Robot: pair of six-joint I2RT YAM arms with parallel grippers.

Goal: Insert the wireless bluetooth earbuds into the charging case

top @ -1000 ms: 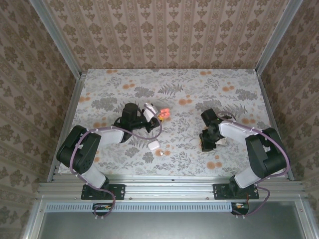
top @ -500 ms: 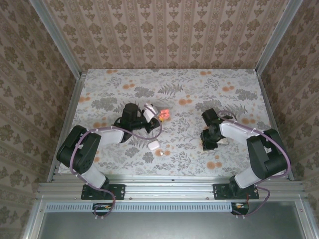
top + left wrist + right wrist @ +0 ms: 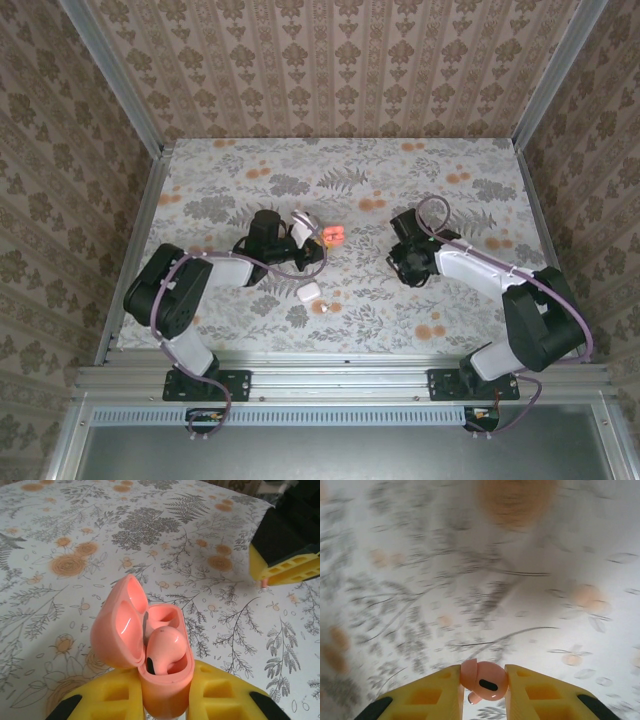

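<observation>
**1 earbud seated, 1 in the fingers, 1 socket open**

The left gripper (image 3: 165, 692) was clamped on the base of the coral-pink pill-shaped plastic charging case (image 3: 120, 630), its yellow fingers (image 3: 112, 697) pressing the shell from both sides. The case stood upright with its lid swung open to the left. Inside, 1 coral-pink pebble-like earbud (image 3: 165, 647) sat in the near socket; the far socket beside it looked empty.

The right gripper (image 3: 482, 682) had its jaws closed on a 2nd coral-pink earbud (image 3: 485, 676), pinched between the yellow pads above the flower-print tablecloth (image 3: 530, 580). The blur in the wrist view suggested the arm was moving. From above, the right gripper (image 3: 405, 262) hung to the right of the open case (image 3: 333, 236), near it but with a stretch of cloth between them.

By this reckoning the job was about half done for this case: 1 bud home, the other picked up but not yet delivered. What remained was carrying it across, lining it up over the far socket and letting go.

A small white case (image 3: 308, 292) lay on the cloth nearer the arm bases, untouched; whether it held anything could not be told.
</observation>
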